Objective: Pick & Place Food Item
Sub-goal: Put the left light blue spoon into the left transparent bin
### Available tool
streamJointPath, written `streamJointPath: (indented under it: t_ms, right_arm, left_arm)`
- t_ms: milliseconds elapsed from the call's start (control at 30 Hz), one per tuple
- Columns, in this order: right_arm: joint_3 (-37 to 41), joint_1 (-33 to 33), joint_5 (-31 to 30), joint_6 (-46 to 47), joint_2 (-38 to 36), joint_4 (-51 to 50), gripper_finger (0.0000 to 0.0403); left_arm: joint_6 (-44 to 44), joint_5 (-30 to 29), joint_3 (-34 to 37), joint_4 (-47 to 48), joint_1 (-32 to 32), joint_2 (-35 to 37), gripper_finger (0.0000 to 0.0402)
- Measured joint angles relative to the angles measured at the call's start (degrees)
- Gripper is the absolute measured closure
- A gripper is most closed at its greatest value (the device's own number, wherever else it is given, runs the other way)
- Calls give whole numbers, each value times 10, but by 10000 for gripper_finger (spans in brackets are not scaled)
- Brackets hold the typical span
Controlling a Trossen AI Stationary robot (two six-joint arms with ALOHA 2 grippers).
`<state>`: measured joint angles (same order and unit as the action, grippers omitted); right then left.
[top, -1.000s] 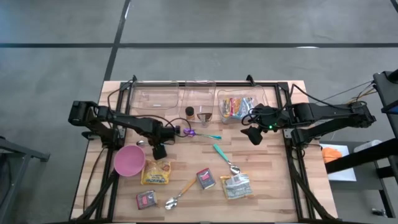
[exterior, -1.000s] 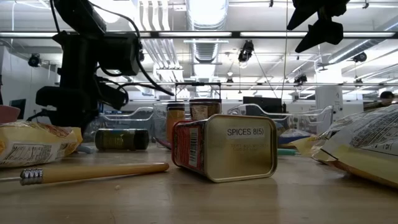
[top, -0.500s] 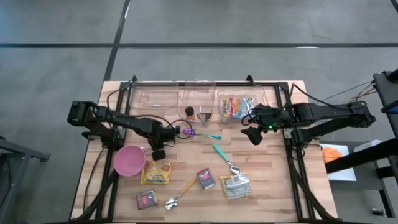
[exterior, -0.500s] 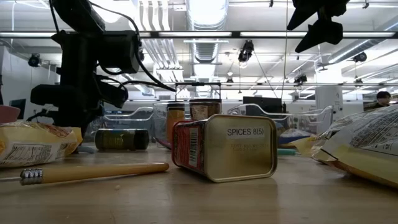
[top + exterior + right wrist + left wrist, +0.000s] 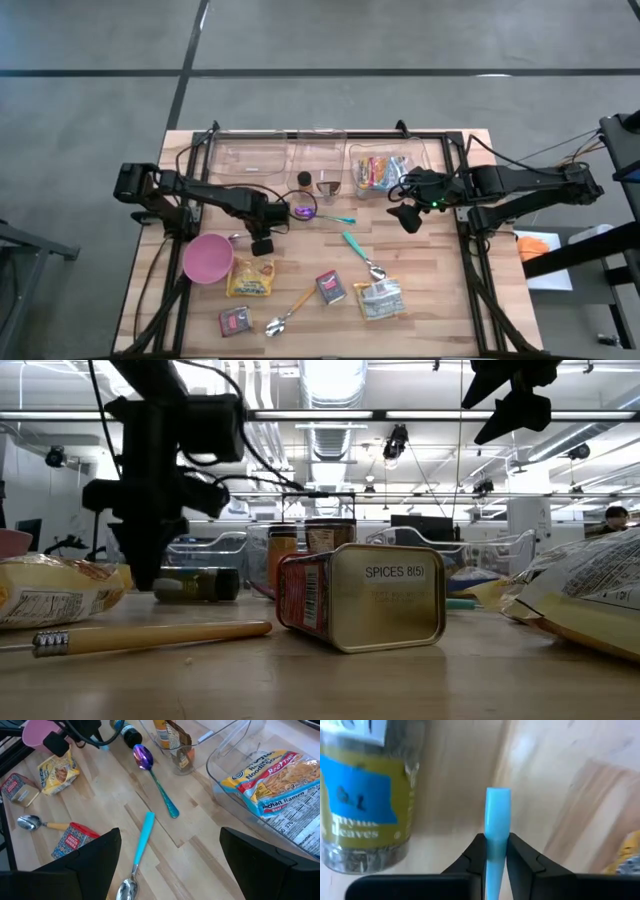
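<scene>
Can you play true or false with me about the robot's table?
1. The left pincer is shut on a blue handle. True.
2. The pink bowl sits inside a clear bin. False: it sits on the wooden table.
3. A noodle packet lies in a clear bin. True.
4. The right pincer holds a spoon. False: it is open and empty, up above the table.
5. The spice tin stands upright. False: it lies on its side.
</scene>
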<state>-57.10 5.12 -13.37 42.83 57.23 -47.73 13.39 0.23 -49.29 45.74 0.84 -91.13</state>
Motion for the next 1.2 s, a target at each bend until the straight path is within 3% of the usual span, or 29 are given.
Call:
streamJointPath:
  t_ms: [533, 700, 1000, 1200]
  right_arm:
    - [0, 0, 0, -9, 0, 0, 70]
    - [0, 0, 0, -10, 0, 0, 70]
    - [0, 0, -1, -12, 0, 0, 70]
    - [0, 0, -1, -12, 0, 0, 70]
  left_arm:
    - [-35, 5, -112, 92, 0, 3, 354]
    - [-50, -8, -133, 102, 8, 32, 354]
    - [-44, -47, -134, 102, 79, 133, 354]
    - [-58, -72, -142, 104, 148, 163, 354]
